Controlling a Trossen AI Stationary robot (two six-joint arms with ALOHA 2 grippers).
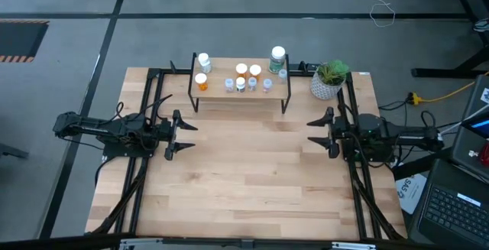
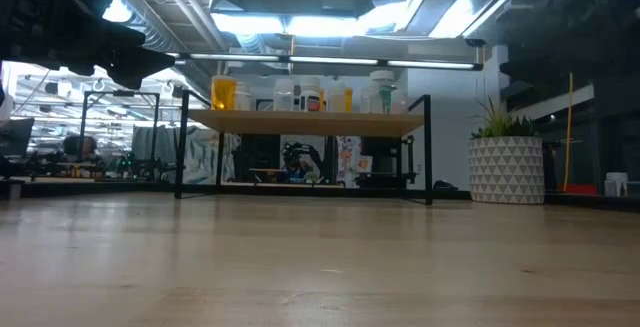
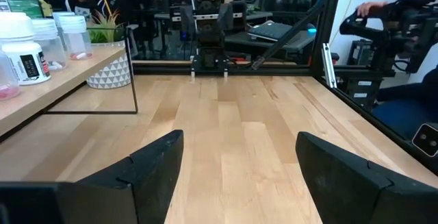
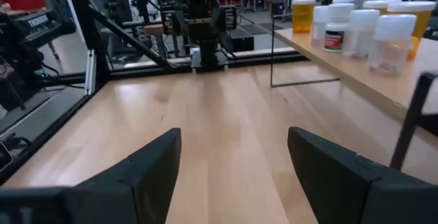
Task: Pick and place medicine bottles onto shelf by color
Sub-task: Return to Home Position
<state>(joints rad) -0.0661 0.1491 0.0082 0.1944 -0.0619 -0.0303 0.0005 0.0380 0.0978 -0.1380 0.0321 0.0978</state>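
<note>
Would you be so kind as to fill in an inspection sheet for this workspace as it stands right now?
Surface: wooden table, no spills or damage seen.
Job's things: medicine bottles stand upright on the shelf; the green-label bottle is at its right end; none seen on the table.
Clutter: plant pot beside the shelf's right end.
Grippers: left tool and right tool are both open and hold nothing, at opposite sides of the table, facing each other.
Cables: yellow cable and white cable lie on the floor, off the table.
Surroundings: laptop to the right of the table.
</note>
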